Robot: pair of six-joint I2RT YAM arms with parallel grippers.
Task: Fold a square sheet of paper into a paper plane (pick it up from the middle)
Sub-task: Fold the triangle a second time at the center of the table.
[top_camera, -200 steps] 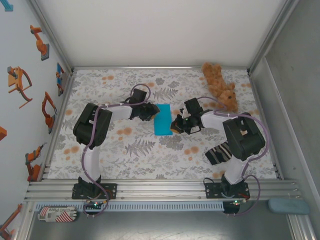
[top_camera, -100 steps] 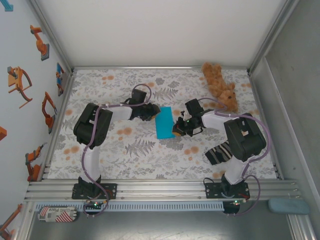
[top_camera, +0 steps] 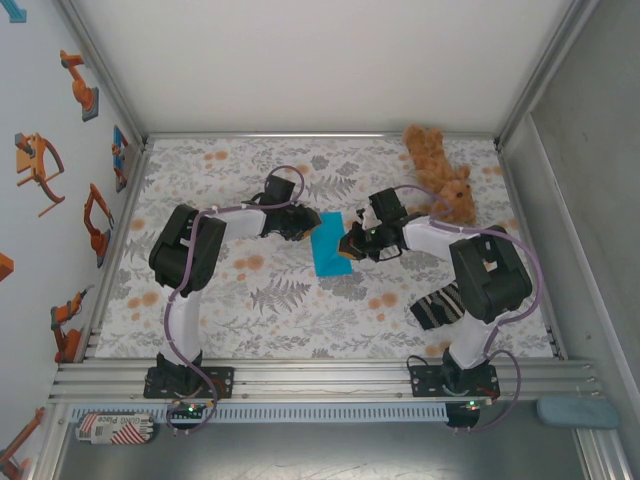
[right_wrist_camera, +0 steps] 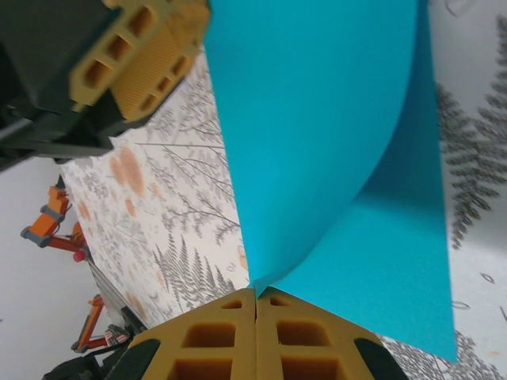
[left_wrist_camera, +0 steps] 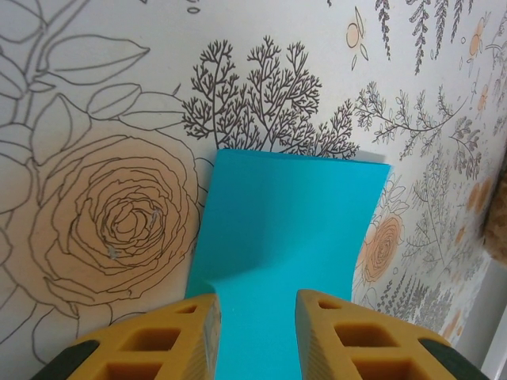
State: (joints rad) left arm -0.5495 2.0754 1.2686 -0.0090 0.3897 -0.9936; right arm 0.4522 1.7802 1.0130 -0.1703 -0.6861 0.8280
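Observation:
The square sheet of paper is bright cyan and lies mid-table, folded over on itself. My right gripper is shut on the paper's edge, and from the pinch one layer curls up and over the lower one. At the sheet's right side sits the right gripper. My left gripper is at the sheet's left edge. In the left wrist view its yellow fingers stand apart over the paper, which bends upward near them. The left gripper is open.
A brown teddy bear lies at the back right. A dark striped cloth sits under the right arm's elbow. The floral tablecloth covers the table, with metal frame rails along its edges.
The right gripper has risen a little with the paper's edge. The left gripper has stayed at the sheet's left edge.

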